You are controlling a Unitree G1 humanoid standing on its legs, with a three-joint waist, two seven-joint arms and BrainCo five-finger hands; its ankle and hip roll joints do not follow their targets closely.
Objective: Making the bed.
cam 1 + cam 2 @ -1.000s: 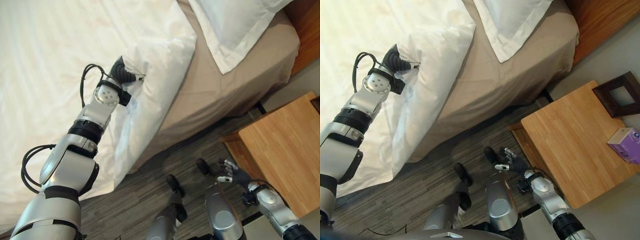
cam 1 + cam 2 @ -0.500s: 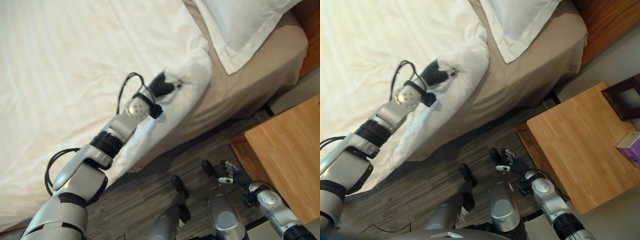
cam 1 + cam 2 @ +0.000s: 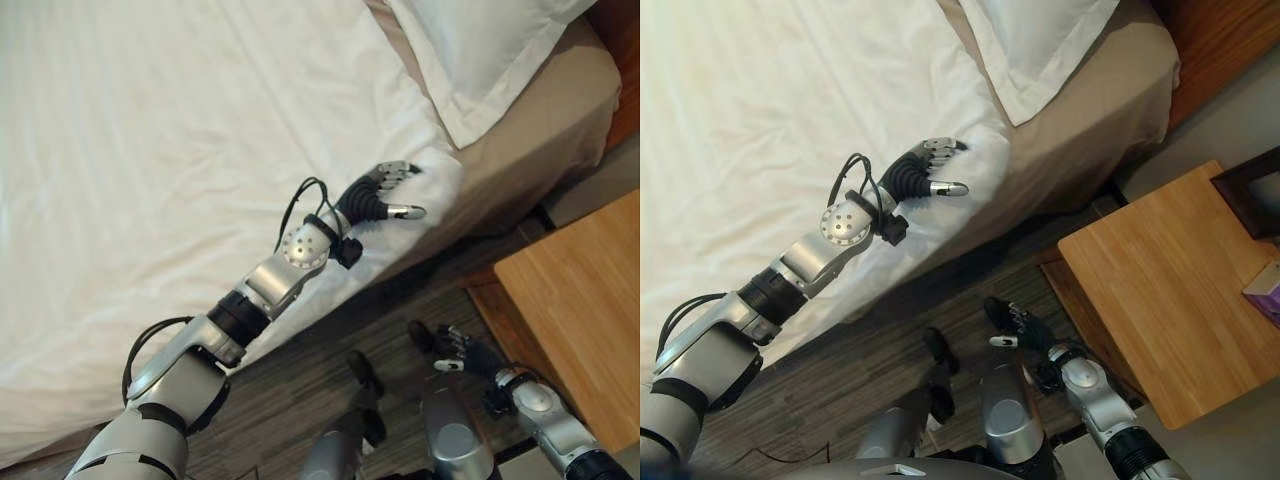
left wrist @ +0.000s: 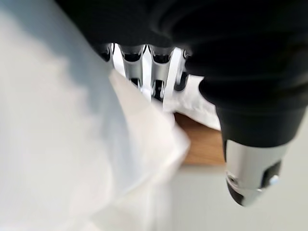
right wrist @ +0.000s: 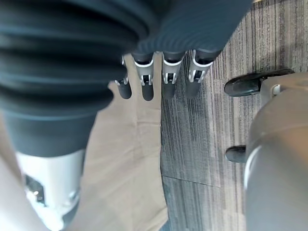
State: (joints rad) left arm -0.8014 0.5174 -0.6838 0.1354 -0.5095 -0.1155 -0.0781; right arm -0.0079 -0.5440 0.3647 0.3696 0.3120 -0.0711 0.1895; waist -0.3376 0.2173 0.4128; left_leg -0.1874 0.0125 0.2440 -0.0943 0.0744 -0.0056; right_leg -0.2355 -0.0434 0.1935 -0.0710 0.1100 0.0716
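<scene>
White blanket (image 3: 200, 150) lies smooth, cut off at the picture's edge.
Left hand (image 3: 378, 197) moves partly open over its corner; right hand (image 3: 462, 352) hangs loose.

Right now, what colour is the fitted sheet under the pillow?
Beige sheet, clearest in the right eye view.

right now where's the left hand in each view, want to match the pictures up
Left eye view: left hand right of centre, over the white duvet's corner.
Right eye view: left hand centre-left, over that corner.
Left wrist view: its fingers along the top, duvet beneath.
Right wrist view: that arm's own right hand instead.
Shared landmark: the pillow.
</scene>
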